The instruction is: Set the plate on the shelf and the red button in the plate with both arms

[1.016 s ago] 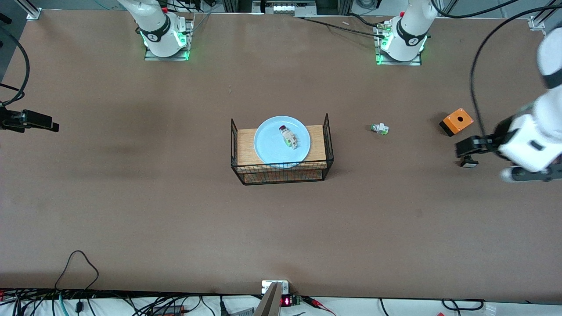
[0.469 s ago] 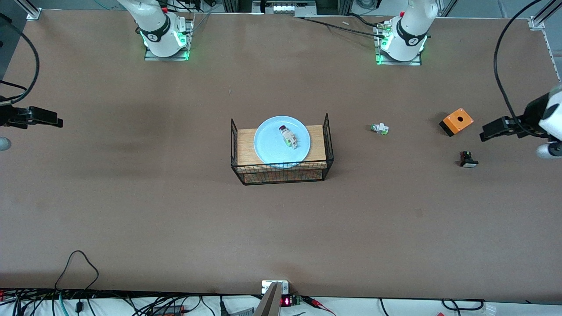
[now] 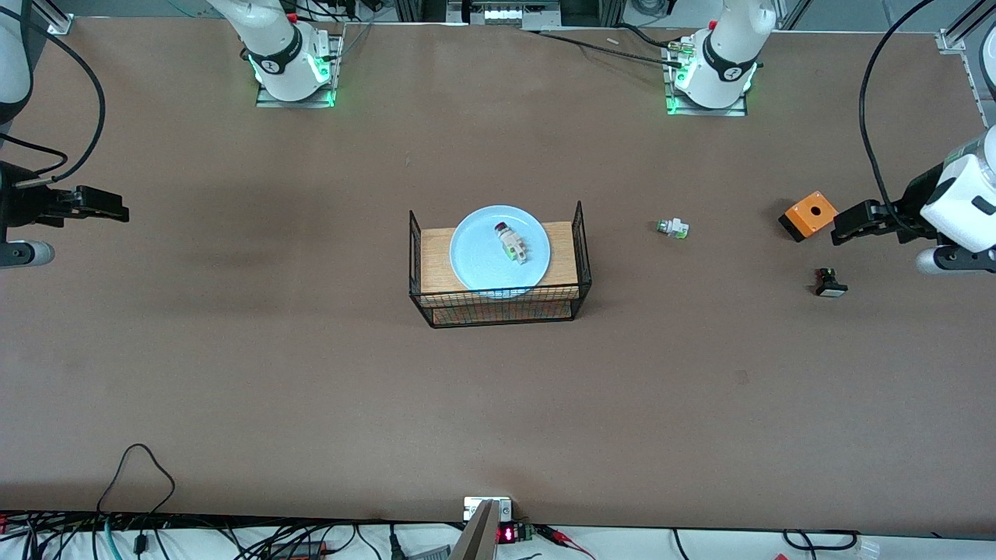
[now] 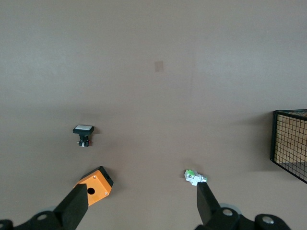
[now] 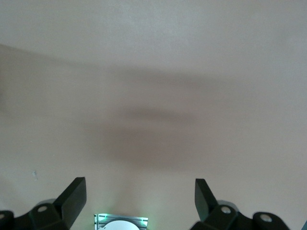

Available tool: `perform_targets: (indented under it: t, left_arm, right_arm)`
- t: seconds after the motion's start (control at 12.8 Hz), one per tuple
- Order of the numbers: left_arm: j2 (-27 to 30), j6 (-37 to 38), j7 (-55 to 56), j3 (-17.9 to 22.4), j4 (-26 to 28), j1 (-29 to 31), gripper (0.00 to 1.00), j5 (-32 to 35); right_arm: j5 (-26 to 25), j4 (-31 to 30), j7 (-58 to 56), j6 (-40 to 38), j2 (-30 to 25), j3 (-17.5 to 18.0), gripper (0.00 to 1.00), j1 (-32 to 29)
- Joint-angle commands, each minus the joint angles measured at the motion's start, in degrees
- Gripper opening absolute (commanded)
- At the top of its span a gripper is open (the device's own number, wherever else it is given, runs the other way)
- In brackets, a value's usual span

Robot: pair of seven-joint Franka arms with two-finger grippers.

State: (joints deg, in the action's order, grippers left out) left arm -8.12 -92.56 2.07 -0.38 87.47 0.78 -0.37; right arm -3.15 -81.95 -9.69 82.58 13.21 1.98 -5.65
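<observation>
The pale blue plate [image 3: 476, 264] lies on the wooden board in the wire rack [image 3: 498, 302] at the middle of the table. On the plate rests the red button [image 3: 510, 241], a small white part with a dark red cap. My left gripper [image 3: 844, 225] [image 4: 140, 191] hangs open and empty at the left arm's end of the table, beside the orange box. My right gripper [image 3: 117, 206] [image 5: 138, 184] is open and empty over bare table at the right arm's end.
A white part with a green cap [image 3: 673, 228] [image 4: 194, 176] lies between the rack and the orange box [image 3: 809, 214] [image 4: 94, 186]. A black button with a white face [image 3: 830, 282] [image 4: 83, 134] sits nearer the front camera than the box. Rack corner [image 4: 290, 143] shows in the left wrist view.
My left gripper has left the spot over the black button and now hangs beside the orange box. My right gripper has crept toward the middle of the table. Plate and button have not moved.
</observation>
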Motion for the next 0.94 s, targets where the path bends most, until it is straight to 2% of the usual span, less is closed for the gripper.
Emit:
perform_targets:
  t: [0.0, 0.86]
  left_arm:
    - [1.53, -0.96, -1.9, 0.82, 1.56, 0.62, 1.0, -0.68]
    - [1.0, -1.66, -3.04, 0.29, -1.6, 2.03, 1.0, -1.39]
  right_arm:
    - [-0.46, 1.09, -0.5, -2.85, -0.03, 0.13, 1.0, 0.56]
    - [-0.63, 0.21, -0.33, -6.72, -0.11, 0.13, 1.0, 1.17]
